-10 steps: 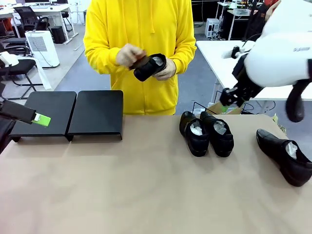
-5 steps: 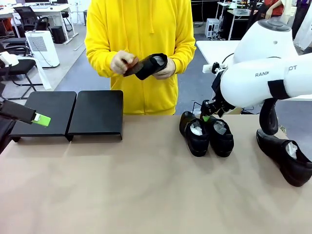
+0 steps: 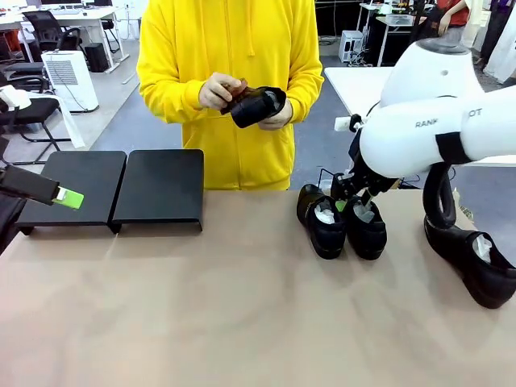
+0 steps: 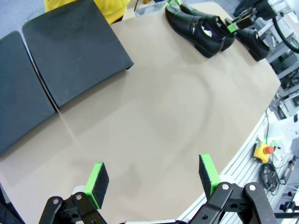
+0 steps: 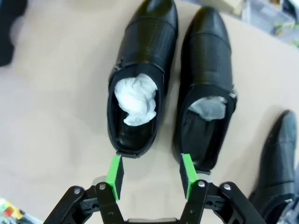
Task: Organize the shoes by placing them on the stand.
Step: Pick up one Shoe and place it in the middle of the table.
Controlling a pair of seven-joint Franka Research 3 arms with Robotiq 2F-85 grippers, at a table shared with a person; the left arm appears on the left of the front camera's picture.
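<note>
Right gripper [image 5: 151, 176] jaws, half spread and empty, hang at the heels of two dress shoes [image 5: 142, 79] lying side by side near the bench's [image 3: 242, 322] far edge, toes away from the robot's side. Left gripper [image 4: 152, 179] jaws gape wide by the stand [image 3: 157, 185] at the far-left corner.

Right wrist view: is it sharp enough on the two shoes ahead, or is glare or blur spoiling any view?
Right wrist view: the shoe with crumpled paper and the one beside it are sharp, with soft sheen on the toes and no blown-out glare. Left wrist view: wide-angle distortion bends the edge of the table. Front view: even light, faint shadows.
</note>
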